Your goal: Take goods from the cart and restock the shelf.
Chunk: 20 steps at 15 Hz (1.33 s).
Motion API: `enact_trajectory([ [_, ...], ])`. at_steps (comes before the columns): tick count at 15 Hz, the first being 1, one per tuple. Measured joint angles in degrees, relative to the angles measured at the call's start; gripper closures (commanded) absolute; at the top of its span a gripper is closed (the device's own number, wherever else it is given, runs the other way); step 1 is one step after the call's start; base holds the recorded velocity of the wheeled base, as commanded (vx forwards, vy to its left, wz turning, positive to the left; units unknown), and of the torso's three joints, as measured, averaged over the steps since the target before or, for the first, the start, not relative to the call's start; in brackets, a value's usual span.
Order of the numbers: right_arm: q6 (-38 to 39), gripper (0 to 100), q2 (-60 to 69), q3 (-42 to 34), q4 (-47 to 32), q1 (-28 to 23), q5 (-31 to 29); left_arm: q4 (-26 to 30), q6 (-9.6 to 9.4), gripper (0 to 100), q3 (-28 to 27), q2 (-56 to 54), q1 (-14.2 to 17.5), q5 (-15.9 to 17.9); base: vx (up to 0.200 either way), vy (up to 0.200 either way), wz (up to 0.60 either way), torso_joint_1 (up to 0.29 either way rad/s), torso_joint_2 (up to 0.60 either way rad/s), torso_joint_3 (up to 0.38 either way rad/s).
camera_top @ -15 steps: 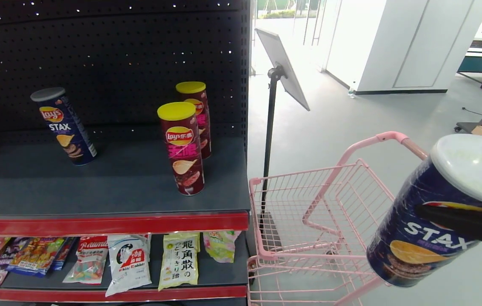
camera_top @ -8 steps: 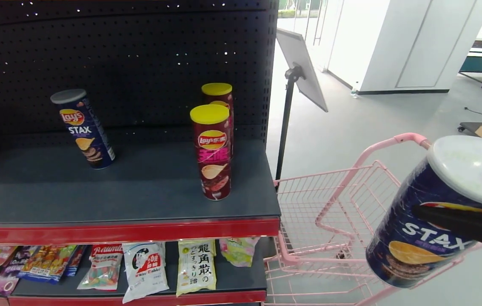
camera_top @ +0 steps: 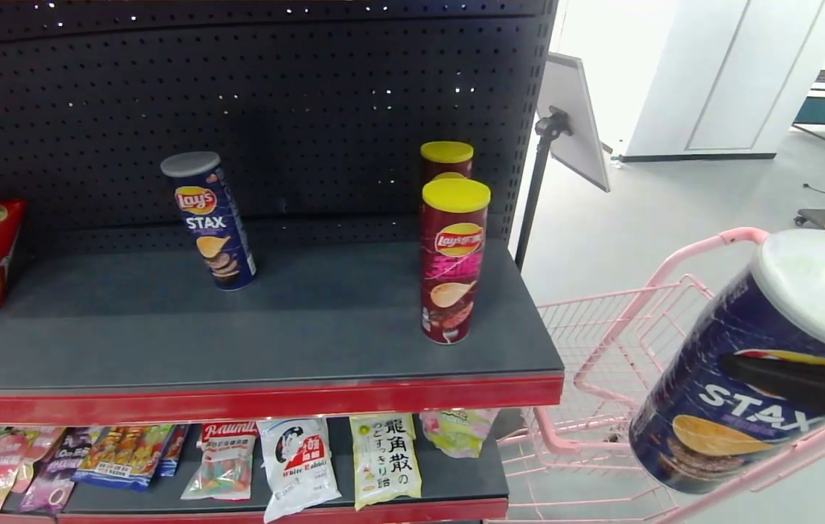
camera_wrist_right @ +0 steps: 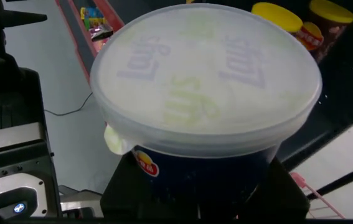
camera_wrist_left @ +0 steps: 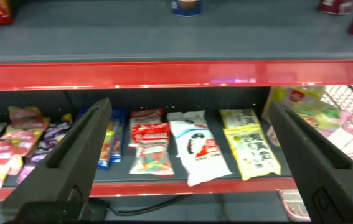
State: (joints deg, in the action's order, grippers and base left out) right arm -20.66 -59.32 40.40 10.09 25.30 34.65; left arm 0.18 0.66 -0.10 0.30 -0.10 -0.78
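Head view: right gripper (camera_top: 783, 377) clamped on tilted blue can (camera_top: 718, 407), above pink cart (camera_top: 645, 313), right of shelf (camera_top: 237, 342). Step judged: transfer to shelf. Next: swing left, stand it upright near matching can (camera_top: 210, 218).
Left wrist view: left gripper (camera_wrist_left: 188, 112) spread apart, empty, facing snack bags (camera_wrist_left: 198, 149).
Right wrist view: lid (camera_wrist_right: 207, 74) uppermost, grip below it.

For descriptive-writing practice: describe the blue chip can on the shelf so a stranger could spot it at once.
On the dark upper shelf three cans stand. The blue can, not the held can, stands alone at left; its grey lid sets it apart from the two yellow-lidded maroon cans.
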Motion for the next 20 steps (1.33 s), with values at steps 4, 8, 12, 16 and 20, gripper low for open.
enact_trajectory([
  [4,-0.13,100,1.06,-0.02,-0.06,0.80,-0.05,-0.02,-0.06,0,0.00,0.00,0.00,0.02,0.000,0.200,0.00,0.002,0.00,0.004],
  [8,-0.13,100,2.46,-1.05,-0.09,0.88,-0.05,0.02,-0.06,0,0.00,0.00,0.02,0.02,0.000,0.200,0.00,0.001,0.00,0.001],
  [12,-0.13,100,3.73,-2.72,-0.06,0.88,0.02,0.00,-0.06,0,0.00,0.00,0.00,0.02,0.000,0.200,0.00,0.002,0.00,0.002],
  [16,-0.09,100,4.11,-3.08,-0.02,0.88,0.33,-0.02,-0.04,0,0.00,0.00,0.00,0.00,0.000,0.200,0.00,-0.001,0.00,0.000],
  [20,-0.13,100,4.12,-3.17,-0.11,0.88,0.39,0.00,-0.06,0,0.00,0.00,0.00,0.02,0.000,0.200,0.00,0.002,0.00,0.002],
])
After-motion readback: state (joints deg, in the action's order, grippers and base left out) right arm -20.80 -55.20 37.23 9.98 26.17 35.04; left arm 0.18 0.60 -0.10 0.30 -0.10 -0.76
